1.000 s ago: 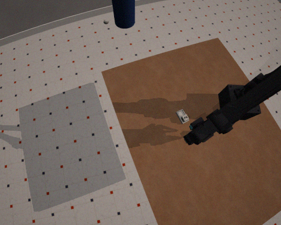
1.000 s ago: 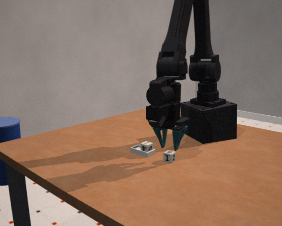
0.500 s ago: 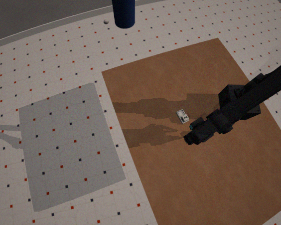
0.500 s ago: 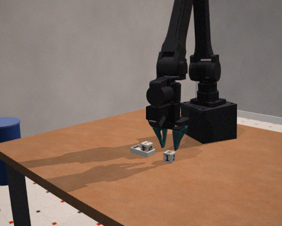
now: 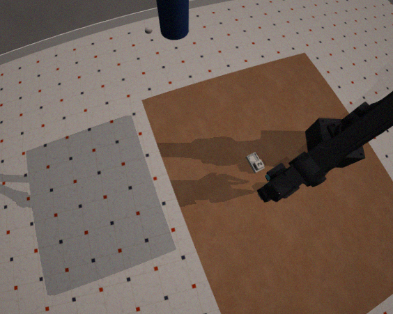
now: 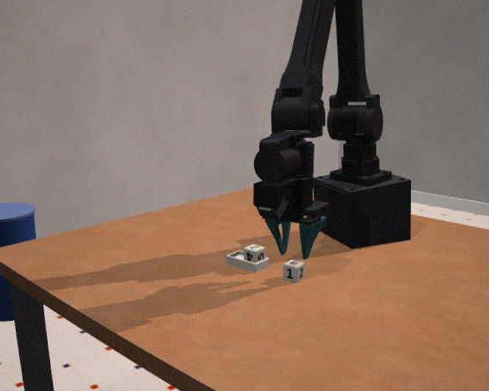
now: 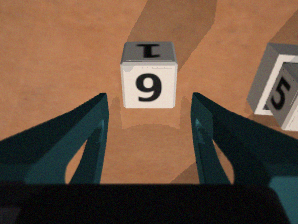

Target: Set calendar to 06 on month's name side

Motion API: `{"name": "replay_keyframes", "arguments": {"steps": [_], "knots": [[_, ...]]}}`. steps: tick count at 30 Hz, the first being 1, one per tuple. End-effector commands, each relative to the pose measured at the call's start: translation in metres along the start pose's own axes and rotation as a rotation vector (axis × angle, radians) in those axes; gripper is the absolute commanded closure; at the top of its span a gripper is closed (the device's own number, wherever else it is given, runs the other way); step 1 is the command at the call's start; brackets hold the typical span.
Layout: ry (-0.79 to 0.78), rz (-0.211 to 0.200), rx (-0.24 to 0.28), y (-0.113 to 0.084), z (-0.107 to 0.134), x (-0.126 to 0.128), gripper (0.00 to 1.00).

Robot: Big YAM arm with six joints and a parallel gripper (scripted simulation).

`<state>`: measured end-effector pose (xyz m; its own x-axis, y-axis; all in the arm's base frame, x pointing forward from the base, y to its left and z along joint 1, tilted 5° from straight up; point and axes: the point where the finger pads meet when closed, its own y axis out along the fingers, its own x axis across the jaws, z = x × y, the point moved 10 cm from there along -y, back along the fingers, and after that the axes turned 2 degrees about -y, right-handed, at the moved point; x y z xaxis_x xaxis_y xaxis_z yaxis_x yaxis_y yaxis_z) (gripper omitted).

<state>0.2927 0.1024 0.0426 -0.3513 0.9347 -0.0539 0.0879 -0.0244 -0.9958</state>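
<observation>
A white tray [image 5: 251,156] [image 6: 239,263] [image 7: 262,79] stands flat on the table. One white cube [image 5: 258,165] [image 6: 254,254] [image 7: 281,95] sits in one end of it, with 2 on top and 4 and 5 on the sides seen in the exterior view. The other end is empty. No month name is readable. A second cube [image 6: 293,271] [image 7: 149,86] stands on the table beside the tray, with 1 and 2 on its sides; its top digit reads as 9 in the wrist view. The arm hides it in the top view. My gripper [image 6: 294,256] [image 7: 149,103] is open and empty, above this cube.
The robot's black base [image 5: 350,157] [image 6: 362,212] stands on the brown table [image 5: 295,257] [image 6: 354,329], behind the gripper. A blue cylinder [image 5: 173,13] [image 6: 5,243] stands on the floor beyond the table. The arm's shadows fall across the tray's surroundings.
</observation>
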Motion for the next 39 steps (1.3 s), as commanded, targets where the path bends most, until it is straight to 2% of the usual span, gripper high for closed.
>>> {"name": "replay_keyframes", "arguments": {"steps": [1,13,17,18,20,21,22,23,29,31,34,35,39], "knots": [[0.005,0.003,-0.054,-0.020,-0.020,-0.005,0.55],[0.003,0.000,-0.061,-0.060,-0.021,0.002,0.55],[0.002,0.000,-0.049,-0.058,-0.020,0.002,0.55],[-0.001,0.001,0.007,-0.043,-0.003,0.003,0.55],[-0.001,0.001,0.010,-0.043,-0.002,0.003,0.55],[0.000,0.001,-0.007,-0.042,-0.002,0.003,0.55],[0.002,0.001,-0.054,-0.049,-0.004,0.002,0.55],[0.002,0.002,-0.075,-0.050,-0.003,0.002,0.55],[-0.020,0.009,-0.251,-0.047,0.016,0.003,0.55],[-0.019,0.010,-0.291,-0.047,0.020,0.003,0.55],[-0.019,0.011,-0.301,-0.047,0.021,0.003,0.55],[-0.021,0.010,-0.276,-0.039,0.024,0.003,0.55],[-0.021,0.011,-0.289,-0.039,0.025,0.003,0.55]]}}
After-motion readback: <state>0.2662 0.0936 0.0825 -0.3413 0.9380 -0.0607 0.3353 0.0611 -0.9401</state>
